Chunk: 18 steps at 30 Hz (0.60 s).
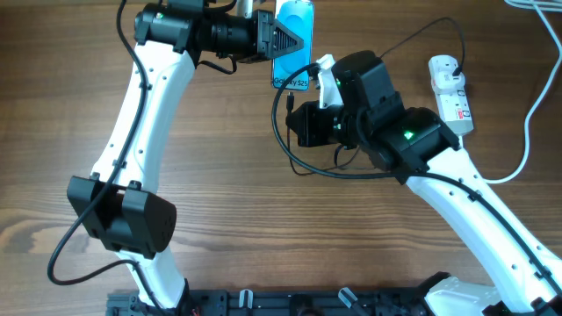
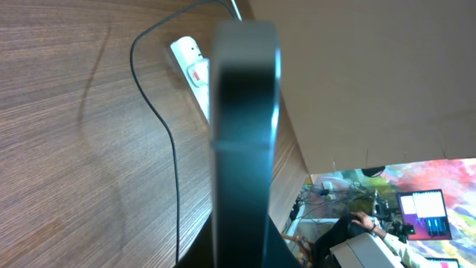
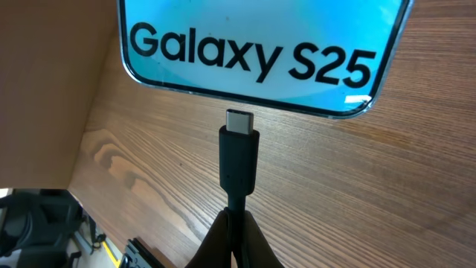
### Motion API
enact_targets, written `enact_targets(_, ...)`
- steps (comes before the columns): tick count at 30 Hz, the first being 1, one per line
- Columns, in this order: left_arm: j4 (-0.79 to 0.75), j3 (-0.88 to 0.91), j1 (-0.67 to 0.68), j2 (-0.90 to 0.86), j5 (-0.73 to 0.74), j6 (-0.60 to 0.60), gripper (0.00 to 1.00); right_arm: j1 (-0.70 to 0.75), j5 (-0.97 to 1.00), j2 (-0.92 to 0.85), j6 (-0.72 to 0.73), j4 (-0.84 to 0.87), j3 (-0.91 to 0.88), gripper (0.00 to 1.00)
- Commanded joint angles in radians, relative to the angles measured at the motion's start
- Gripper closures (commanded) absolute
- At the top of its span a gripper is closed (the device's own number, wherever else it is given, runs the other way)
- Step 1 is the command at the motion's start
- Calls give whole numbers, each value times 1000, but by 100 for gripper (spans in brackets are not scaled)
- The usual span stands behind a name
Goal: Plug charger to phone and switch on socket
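My left gripper [image 1: 279,39] is shut on the phone [image 1: 293,44], held above the table at the top centre. The phone shows edge-on in the left wrist view [image 2: 242,126]. In the right wrist view its light blue screen [image 3: 260,45] reads "Galaxy S25". My right gripper [image 1: 297,112] is shut on the charger cable just behind its black connector [image 3: 239,152]. The metal tip points at the phone's bottom edge, a small gap away. The black cable [image 1: 299,167] loops back to the white socket [image 1: 450,92] at the right, also seen in the left wrist view [image 2: 192,67].
A thick white cord [image 1: 531,96] runs from the socket off the right and top edges. The wooden table [image 1: 263,237] ends at a black rail along the front [image 1: 290,303]. The table runs on out of view behind the phone [image 2: 297,156].
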<state>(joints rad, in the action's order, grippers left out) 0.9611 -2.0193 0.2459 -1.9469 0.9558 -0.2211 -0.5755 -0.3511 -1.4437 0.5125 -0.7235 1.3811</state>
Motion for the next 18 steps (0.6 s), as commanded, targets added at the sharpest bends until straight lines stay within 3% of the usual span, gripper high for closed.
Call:
enact_targets(1, -3, -8, -1, 3, 43, 32, 96, -3, -16, -13, 11, 6, 14, 96)
enact_targets(18, 22, -8, -1, 3, 47, 50, 96, -3, -16, -13, 12, 13, 14, 96)
